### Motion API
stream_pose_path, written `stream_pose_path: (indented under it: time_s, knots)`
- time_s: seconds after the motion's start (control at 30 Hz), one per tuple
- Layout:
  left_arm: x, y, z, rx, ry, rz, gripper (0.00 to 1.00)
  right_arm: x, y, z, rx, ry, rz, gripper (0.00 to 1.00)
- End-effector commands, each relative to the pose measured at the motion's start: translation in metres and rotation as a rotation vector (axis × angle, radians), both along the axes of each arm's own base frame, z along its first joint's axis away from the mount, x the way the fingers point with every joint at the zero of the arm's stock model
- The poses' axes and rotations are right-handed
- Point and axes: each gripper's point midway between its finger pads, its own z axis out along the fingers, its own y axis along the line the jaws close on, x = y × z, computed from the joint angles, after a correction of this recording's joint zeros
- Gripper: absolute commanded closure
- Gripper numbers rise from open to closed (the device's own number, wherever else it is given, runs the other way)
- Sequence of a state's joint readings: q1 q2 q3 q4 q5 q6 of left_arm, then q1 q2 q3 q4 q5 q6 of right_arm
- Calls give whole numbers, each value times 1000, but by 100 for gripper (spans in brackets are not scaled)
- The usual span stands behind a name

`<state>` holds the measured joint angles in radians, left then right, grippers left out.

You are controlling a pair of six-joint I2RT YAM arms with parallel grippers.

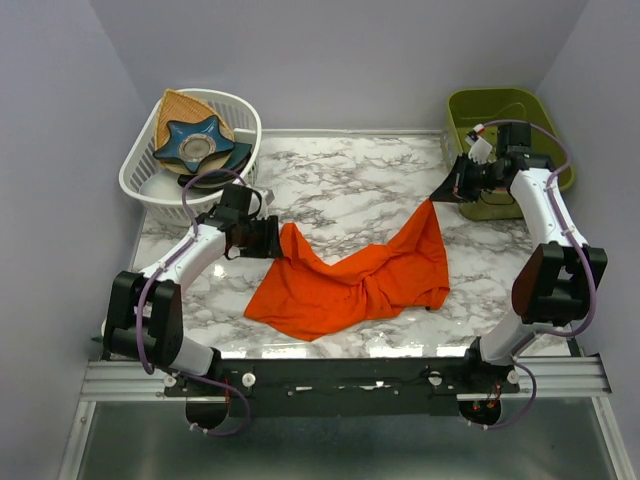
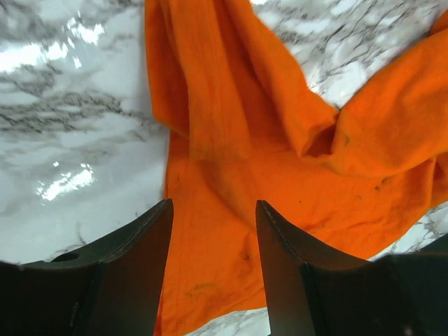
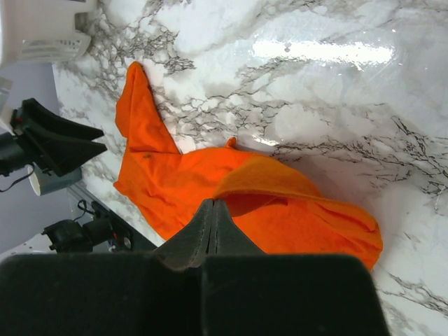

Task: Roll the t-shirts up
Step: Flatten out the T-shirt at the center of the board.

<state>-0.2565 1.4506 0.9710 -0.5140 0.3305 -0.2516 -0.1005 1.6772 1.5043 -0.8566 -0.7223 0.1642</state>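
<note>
The bright orange t-shirt [image 1: 350, 285] lies crumpled on the marble table [image 1: 340, 180], with two corners pulled up towards the back. My left gripper [image 1: 272, 238] is open at the shirt's left corner. In the left wrist view its fingers [image 2: 140, 273] stand apart just above the fabric [image 2: 280, 161], and the gripper [image 2: 213, 204] holds nothing. My right gripper [image 1: 442, 192] is shut on the shirt's right corner and lifts it off the table. In the right wrist view the gripper [image 3: 213, 203] pinches a fold of the shirt [image 3: 175, 182].
A white laundry basket [image 1: 140, 180] at the back left holds a tan woven fan [image 1: 185, 110] and a blue star-shaped item [image 1: 200, 142]. A green bin [image 1: 500, 105] stands at the back right, close behind my right arm. Grey walls enclose the table.
</note>
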Motion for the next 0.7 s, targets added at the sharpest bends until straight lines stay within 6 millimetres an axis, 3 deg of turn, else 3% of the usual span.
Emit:
stream_pose_path:
  time_s: [0.0,0.23,0.4,0.67]
  knots:
    - [-15,2,-21,-60,71,57,42,7,-6,1,-18,-14,-14,99]
    - [8,-8,-24,-195,10,53,51,-3,-8,-2,-49,-14,-15,99]
    - [7,-14,-24,-285,22,16,53,-10,-10,-8,-63,-4,-15,99]
    - [11,-18,-36,-321,80,6,53,-4,-11,-6,-73,-13,-18,99]
